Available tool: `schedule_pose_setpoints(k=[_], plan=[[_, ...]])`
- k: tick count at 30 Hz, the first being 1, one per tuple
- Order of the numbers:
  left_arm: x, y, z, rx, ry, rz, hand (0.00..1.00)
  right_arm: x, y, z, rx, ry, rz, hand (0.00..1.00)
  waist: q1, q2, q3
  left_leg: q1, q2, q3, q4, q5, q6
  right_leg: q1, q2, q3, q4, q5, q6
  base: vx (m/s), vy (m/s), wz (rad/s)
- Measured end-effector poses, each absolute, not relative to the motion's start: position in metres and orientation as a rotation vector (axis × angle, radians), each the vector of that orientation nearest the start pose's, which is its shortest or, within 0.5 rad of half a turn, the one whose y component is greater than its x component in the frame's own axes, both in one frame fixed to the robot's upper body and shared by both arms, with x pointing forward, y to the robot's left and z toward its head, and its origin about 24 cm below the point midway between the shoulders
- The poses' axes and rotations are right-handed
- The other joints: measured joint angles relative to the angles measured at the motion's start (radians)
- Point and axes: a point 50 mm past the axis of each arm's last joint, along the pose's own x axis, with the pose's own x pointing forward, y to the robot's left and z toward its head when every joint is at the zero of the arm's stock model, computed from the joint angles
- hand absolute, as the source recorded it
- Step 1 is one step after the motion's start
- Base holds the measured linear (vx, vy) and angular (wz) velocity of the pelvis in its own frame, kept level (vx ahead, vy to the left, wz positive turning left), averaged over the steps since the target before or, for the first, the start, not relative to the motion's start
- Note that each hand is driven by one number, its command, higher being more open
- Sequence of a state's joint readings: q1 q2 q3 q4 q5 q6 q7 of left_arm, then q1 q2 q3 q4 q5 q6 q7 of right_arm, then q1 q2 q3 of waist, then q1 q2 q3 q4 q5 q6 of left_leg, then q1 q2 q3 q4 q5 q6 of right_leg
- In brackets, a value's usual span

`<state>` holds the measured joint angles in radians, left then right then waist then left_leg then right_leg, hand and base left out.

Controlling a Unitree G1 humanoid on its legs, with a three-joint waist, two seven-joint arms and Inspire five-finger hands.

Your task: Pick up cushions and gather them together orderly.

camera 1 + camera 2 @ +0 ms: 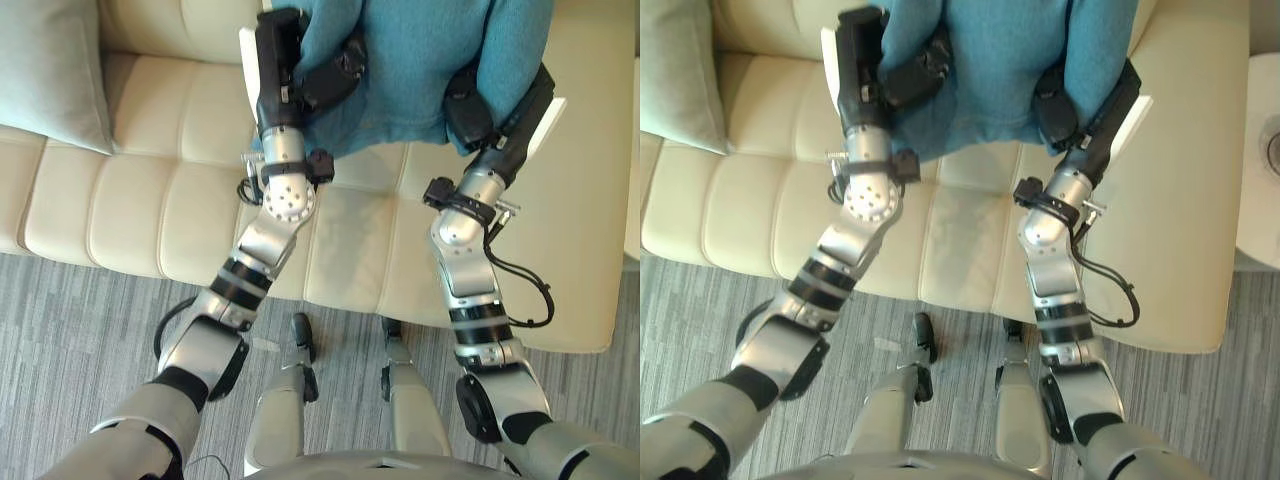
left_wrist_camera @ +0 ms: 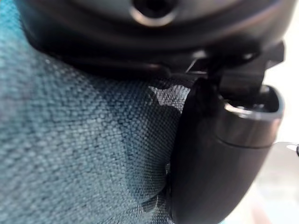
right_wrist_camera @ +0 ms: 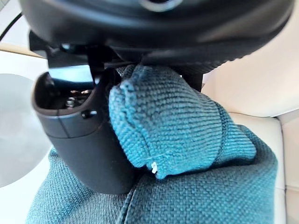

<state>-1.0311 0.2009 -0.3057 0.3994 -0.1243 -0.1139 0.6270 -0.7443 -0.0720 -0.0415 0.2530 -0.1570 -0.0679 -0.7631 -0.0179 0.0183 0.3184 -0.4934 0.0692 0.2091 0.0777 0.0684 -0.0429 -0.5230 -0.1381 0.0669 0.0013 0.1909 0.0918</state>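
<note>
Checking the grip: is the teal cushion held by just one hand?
No; the left hand and the right hand each clutch a side of the teal cushion.

bare sofa seat (image 1: 150, 200) between teal cushion (image 1: 420, 60) and pale cushion (image 1: 50, 70), table (image 1: 1265, 150) far right

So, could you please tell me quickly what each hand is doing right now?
Left hand: closed, gripping the teal cushion on its left side.
Right hand: closed, pinching the same cushion's right side.
</note>
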Motion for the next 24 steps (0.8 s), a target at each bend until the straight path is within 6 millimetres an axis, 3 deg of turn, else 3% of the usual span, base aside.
schedule_pose_setpoints(k=[5,10,13,18,24], plan=[[0.377,0.079,0.3,0.053,-0.712,0.2,1.0,0.36,-0.146,0.21,0.025,-0.505,-0.662,1.0,-0.003,-0.003,0.034,-0.045,0.003,0.003,-0.026,0.023,-0.005,-0.052,0.005,-0.001,-0.015,0.021,0.003,0.05,0.024,0.0],[0.388,0.085,0.3,0.047,-0.653,0.183,1.0,0.372,-0.149,0.216,0.12,-0.446,-0.61,1.0,-0.007,-0.012,0.063,-0.096,0.005,0.007,-0.027,0.035,-0.002,-0.103,0.007,-0.005,-0.019,0.046,0.009,0.08,0.048,0.0],[0.397,0.091,0.287,0.023,-0.57,0.169,1.0,0.378,-0.154,0.211,0.153,-0.399,-0.568,1.0,-0.008,-0.03,0.08,-0.129,0.007,0.001,-0.027,0.046,-0.003,-0.131,0.007,-0.012,-0.019,0.056,0.012,0.07,0.042,0.09],[0.401,0.101,0.238,-0.024,-0.432,0.161,1.0,0.382,-0.155,0.191,0.15,-0.315,-0.521,1.0,-0.011,-0.038,0.094,-0.15,0.007,-0.009,-0.027,0.056,-0.008,-0.144,0.006,-0.029,-0.019,0.059,0.013,0.09,0.041,0.07],[0.391,0.109,0.193,-0.064,-0.359,0.154,1.0,0.361,-0.177,0.146,0.105,-0.258,-0.542,1.0,-0.01,-0.038,0.093,-0.125,0.009,-0.024,-0.026,0.057,-0.009,-0.114,0.007,-0.038,-0.017,0.059,0.014,0.12,0.039,0.03]])
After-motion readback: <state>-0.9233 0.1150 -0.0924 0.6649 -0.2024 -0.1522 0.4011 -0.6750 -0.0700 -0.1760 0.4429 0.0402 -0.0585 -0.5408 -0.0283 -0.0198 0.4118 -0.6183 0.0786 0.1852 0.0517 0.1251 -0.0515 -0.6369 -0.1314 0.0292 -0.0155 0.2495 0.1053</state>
